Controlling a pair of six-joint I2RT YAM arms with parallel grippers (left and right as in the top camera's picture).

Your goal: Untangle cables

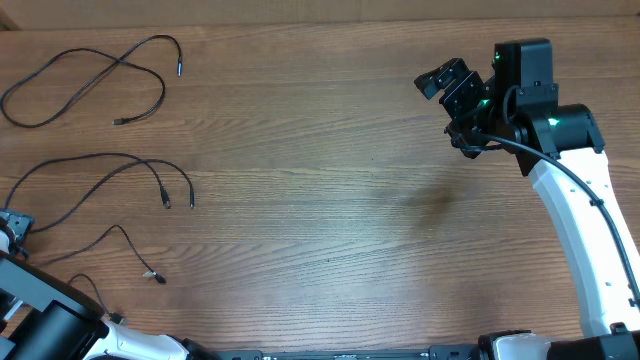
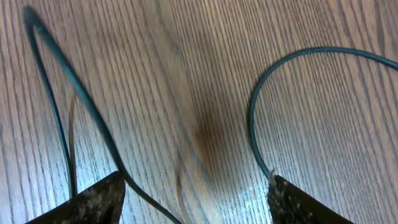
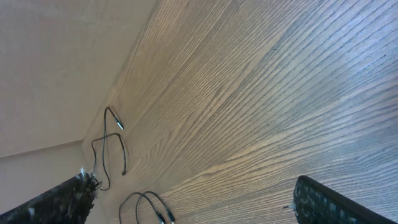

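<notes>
Three thin black cables lie apart on the left of the table. One is a loop at the far left, one an arc ending in two plugs, and one a short cord nearer the front. My left gripper sits at the table's left edge, by the arc's bend. In the left wrist view it is open and low over the wood. One cable strand runs past its left finger and into the gap. Another strand curves by the right finger. My right gripper hangs open and empty at the far right.
The right wrist view looks across bare wood to the distant cable loop and the two-plug cable. A pale wall borders the table's far side. The white right arm runs along the right edge.
</notes>
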